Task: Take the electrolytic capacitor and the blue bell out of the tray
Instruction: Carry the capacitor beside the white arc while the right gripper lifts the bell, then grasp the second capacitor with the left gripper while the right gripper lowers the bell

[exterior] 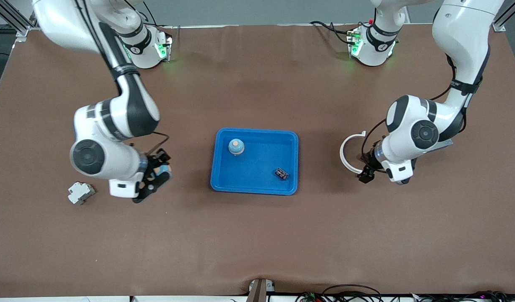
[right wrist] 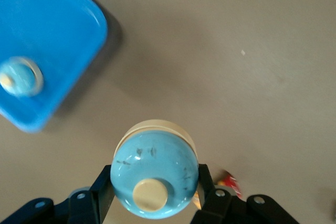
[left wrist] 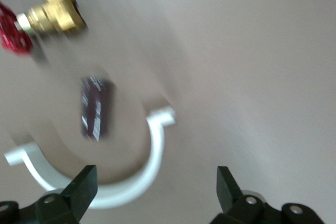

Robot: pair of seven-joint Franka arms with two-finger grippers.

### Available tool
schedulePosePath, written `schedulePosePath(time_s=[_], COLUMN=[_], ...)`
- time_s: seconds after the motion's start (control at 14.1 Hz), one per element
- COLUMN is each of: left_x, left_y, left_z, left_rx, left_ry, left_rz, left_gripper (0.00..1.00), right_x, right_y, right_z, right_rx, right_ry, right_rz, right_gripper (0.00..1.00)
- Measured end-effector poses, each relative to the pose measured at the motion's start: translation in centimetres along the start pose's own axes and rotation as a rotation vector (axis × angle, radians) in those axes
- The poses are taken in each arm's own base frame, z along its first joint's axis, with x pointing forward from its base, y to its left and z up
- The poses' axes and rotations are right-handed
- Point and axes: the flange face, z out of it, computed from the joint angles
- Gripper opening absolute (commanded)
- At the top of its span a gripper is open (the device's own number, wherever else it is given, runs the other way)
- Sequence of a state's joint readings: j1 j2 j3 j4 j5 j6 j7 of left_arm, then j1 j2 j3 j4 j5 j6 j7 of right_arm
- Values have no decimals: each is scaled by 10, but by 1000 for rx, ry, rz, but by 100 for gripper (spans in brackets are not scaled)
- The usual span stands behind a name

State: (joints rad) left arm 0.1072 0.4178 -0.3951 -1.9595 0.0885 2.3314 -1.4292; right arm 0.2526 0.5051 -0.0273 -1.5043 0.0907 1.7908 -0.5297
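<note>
My right gripper (exterior: 156, 178) is shut on a light blue bell with a cream button (right wrist: 155, 174), high over the table beside the blue tray (exterior: 291, 138), toward the right arm's end. In the right wrist view its fingers (right wrist: 104, 184) press both sides of the bell. A second blue bell (exterior: 236, 147) and a small dark capacitor (exterior: 281, 173) lie in the tray. My left gripper (exterior: 365, 172) is open and empty over a white half-ring clamp (exterior: 348, 153). The left wrist view shows another dark capacitor (left wrist: 96, 107) inside that ring (left wrist: 152, 150), ahead of the open gripper (left wrist: 156, 187).
A grey-white switch block (exterior: 81, 193) lies by the right arm, nearer the front camera. A brass valve with a red handle (left wrist: 47, 18) lies past the capacitor in the left wrist view. Something small and red (right wrist: 229, 183) shows under the right gripper.
</note>
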Motion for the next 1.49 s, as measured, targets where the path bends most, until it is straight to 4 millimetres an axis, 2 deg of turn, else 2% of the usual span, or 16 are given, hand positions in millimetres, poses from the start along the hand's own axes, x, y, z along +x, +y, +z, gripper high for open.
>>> schedulePosePath(time_s=[0.21, 0.42, 0.57, 0.71, 0.92, 1.06, 1.2, 1.35, 1.49], left_x=[-60, -118, -151, -175, -204, -222, -232, -233, -229], left_y=[36, 67, 82, 94, 102, 99, 96, 95, 96], left_z=[-15, -7, 3, 11, 32, 55, 80, 99, 113], left_rx=[-40, -63, -69, -76, -68, -42, -18, -22, -30], left_ry=[-10, -40, -60, -76, -71, -58, -47, -45, -37], left_rz=[-24, -18, 6, 35, 92, 135, 163, 170, 168], left_gripper=[100, 100, 92, 86, 81, 74, 66, 53, 26], right_x=[-47, -90, -108, -115, -122, -132, -138, -140, -144], right_y=[60, 108, 126, 135, 147, 157, 160, 162, 162], right_z=[24, 40, 44, 45, 62, 80, 92, 101, 114], right_rx=[51, 79, 62, 33, -19, -44, -58, -80, -102], right_ry=[-27, -41, -65, -85, -58, -35, -23, -5, 14], right_rz=[-111, -159, -178, -181, -221, -239, -244, -249, -254], right_gripper=[20, 17, 16, 16, 15, 15, 15, 15, 15])
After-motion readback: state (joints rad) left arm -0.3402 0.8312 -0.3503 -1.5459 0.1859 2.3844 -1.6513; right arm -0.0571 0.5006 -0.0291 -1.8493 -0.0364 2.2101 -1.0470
